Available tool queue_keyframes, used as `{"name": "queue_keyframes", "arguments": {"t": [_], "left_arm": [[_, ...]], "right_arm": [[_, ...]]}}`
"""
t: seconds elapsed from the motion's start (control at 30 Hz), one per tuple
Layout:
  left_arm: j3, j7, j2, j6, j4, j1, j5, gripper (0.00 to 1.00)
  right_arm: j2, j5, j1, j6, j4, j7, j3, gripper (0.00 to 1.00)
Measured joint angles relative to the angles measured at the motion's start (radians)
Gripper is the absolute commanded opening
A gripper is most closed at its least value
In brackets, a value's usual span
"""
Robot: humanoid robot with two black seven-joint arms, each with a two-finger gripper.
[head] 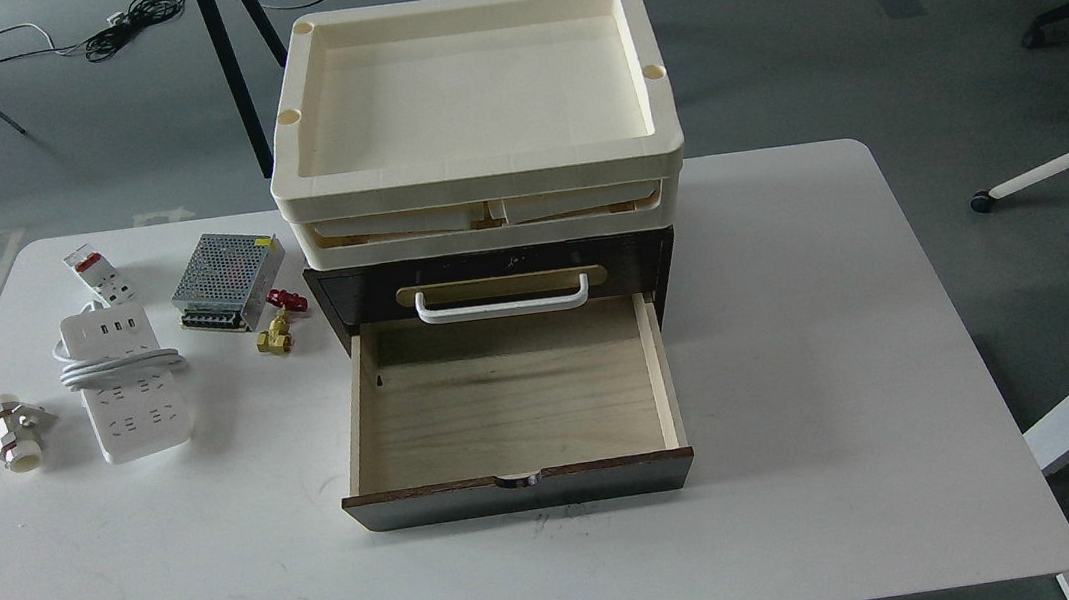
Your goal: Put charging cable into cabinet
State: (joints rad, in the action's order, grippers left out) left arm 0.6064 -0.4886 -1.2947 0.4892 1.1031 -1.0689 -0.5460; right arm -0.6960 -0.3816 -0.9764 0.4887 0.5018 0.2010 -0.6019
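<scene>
The charging cable (130, 386) is a white power strip with sockets and USB ports. It lies flat on the left of the white table, with its thick white cord wrapped across its middle. The cabinet (491, 275) is dark brown and stands at the table's middle. Its lower drawer (511, 398) is pulled out toward me, showing an empty pale wood inside. A shut upper drawer has a white bar handle (501, 299) on a gold plate. Neither of my grippers shows in the head view.
Cream plastic trays (471, 96) are stacked on top of the cabinet. Left of the cabinet lie a silver perforated power supply box (225, 280), a brass valve with a red handle (280, 319), a small white and red breaker (97, 272) and a white pipe valve (14, 432).
</scene>
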Motion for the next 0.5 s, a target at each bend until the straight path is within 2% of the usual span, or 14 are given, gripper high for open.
{"name": "queue_keyframes", "arguments": {"t": [0.13, 0.33, 0.4, 0.5], "left_arm": [[-0.066, 0.000, -0.061, 0.000, 0.180, 0.022, -0.290, 0.99], [-0.316, 0.000, -0.090, -0.003, 0.229, 0.031, -0.651, 1.00], [-0.393, 0.000, -0.087, -0.040, 0.223, 0.034, -0.810, 1.00], [-0.507, 0.000, -0.077, -0.159, 0.192, 0.036, -0.978, 0.99]], "right_arm": [[-0.015, -0.001, 0.015, 0.000, -0.007, 0.000, -0.009, 0.99], [-0.036, -0.002, 0.040, 0.000, -0.008, 0.000, -0.014, 0.99], [-0.041, -0.002, 0.046, 0.000, -0.008, 0.000, -0.015, 0.99], [-0.043, -0.003, 0.059, 0.000, -0.009, 0.000, -0.015, 0.99]]}}
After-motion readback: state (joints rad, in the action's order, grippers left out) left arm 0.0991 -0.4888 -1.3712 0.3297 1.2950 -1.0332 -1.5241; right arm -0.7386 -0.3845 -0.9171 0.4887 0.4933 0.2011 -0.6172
